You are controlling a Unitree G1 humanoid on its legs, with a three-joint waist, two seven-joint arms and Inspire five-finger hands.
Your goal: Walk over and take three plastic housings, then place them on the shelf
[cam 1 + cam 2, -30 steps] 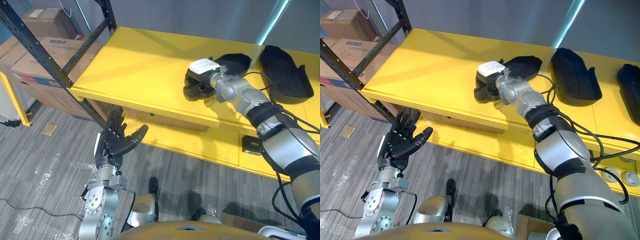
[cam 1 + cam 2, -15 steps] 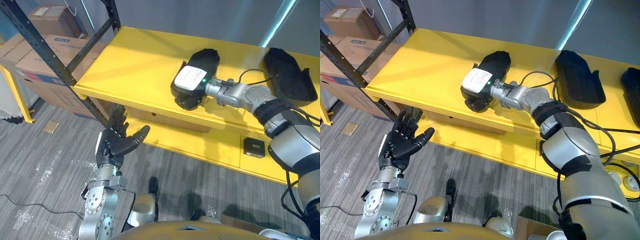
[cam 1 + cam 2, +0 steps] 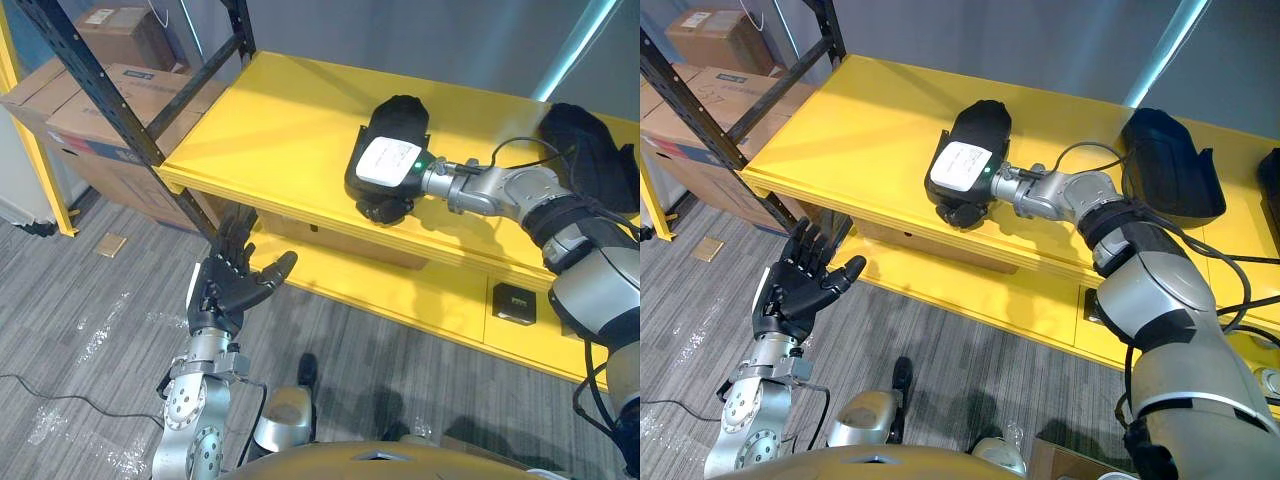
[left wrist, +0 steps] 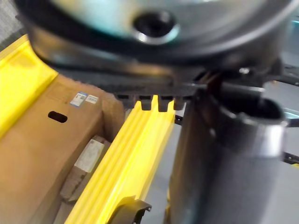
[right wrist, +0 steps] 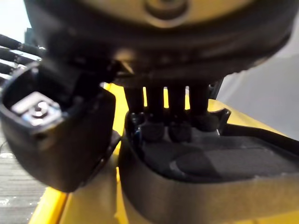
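The right hand [image 3: 386, 172], its back carrying a white cover, lay on the front end of a black plastic housing [image 3: 398, 112] that rested on the yellow shelf [image 3: 290, 120], near the front edge. The right wrist view supplied what the head views could not: the fingers [image 5: 180, 128] were hooked over the housing's rim into its hollow, and the thumb stood outside the wall, so the hand was clamped on the housing. A second housing [image 3: 1170, 165] lay on the same shelf, well apart to the robot's right, and the right eye view took in the edge of a third housing [image 3: 1270, 185] beyond it. The left hand [image 3: 230, 290] hung low in front of the shelf over the grey floor [image 3: 80, 340], palm up, fingers spread and holding nothing. A small black square item [image 3: 513, 302] sat on the lower shelf [image 3: 400, 290]. Cardboard boxes [image 3: 90, 110] stood to the left behind the rack; the left wrist view showed labels on one box, but their print could not be read.
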